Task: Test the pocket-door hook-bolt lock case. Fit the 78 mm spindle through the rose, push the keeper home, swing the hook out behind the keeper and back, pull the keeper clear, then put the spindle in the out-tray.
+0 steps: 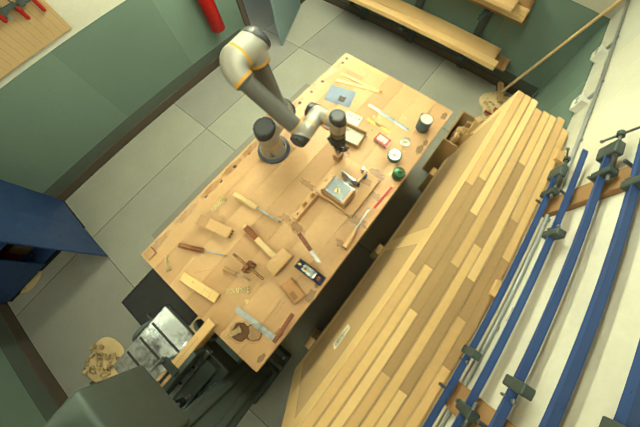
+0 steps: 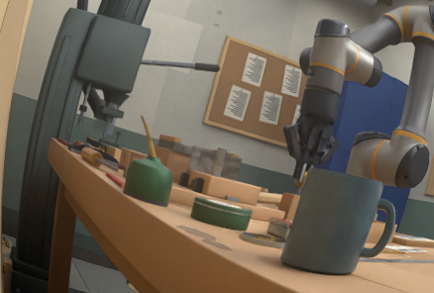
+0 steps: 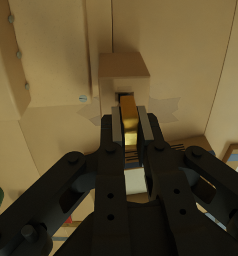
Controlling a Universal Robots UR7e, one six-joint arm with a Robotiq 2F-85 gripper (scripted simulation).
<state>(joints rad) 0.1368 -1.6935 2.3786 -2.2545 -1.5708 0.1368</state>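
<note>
A brass square spindle stands upright with its lower end in the slot of a small wooden block on the bench, and my gripper is closed on the spindle's upper part. From the side camera the gripper hangs over that block near the arm's base. The lock case with its brass rose sits on a wooden plate further along the bench, with a metal keeper piece beside it. From the second side camera the gripper is partly hidden behind a mug.
A raised wooden plate with screws lies just left of the block. A shallow framed tray sits to the right of the gripper. A grey mug, green tin and green oil can stand along the bench edge.
</note>
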